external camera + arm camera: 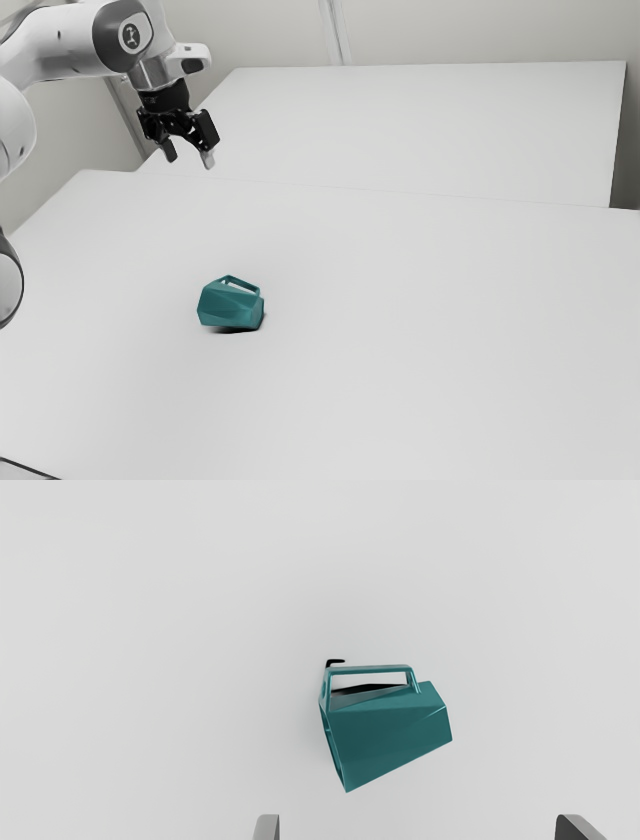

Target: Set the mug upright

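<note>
One teal mug (232,308) lay tipped on its side on the white counter (420,350), its angular handle (370,669) along the top in the exterior view. The pincer (189,158) hung above the counter, well apart from the mug, open and holding nothing. In the wrist view its two fingers (267,828) stood wide apart, neither touching the mug

One mug (390,735), one end effector (189,160).
</note>
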{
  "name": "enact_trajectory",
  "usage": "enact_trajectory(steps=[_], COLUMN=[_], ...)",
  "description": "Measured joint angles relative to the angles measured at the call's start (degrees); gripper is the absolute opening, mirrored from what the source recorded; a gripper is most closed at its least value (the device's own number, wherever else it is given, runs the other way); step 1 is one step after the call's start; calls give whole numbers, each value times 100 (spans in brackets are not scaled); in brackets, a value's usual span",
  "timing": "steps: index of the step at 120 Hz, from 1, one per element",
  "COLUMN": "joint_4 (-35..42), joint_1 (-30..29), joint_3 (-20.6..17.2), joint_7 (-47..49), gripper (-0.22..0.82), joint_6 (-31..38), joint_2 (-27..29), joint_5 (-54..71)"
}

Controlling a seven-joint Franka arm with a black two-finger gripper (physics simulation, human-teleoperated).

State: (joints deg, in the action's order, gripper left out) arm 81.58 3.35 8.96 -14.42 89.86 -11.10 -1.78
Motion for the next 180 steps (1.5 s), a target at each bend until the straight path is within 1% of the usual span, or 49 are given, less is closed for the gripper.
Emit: enact_trajectory(steps=[36,44,52,67,80,95,124,138,158,180], joint_4=[11,115,486,1288,1796,2338,3065,3050,2991,3079], joint_1=[12,2,-107,-442,-685,-896,-1236,-1495,-1477,-1480], joint_3=[-1,0,82,448,526,599,927,963,962,963], joint_7=[34,43,47,-35,-304,-817,-2066,-2692,-3413,-4070], gripper=[60,60,60,60,60,60,60,60,60,60], joint_6=[-10,12,45,96,180,233,237,245,273,212], joint_2=[0,51,219,554,764,817,658,253,-205,-518], joint_5=[-6,-63,-393,-1390,-1951,-2538,-3017,-3235,-3601,-4248])
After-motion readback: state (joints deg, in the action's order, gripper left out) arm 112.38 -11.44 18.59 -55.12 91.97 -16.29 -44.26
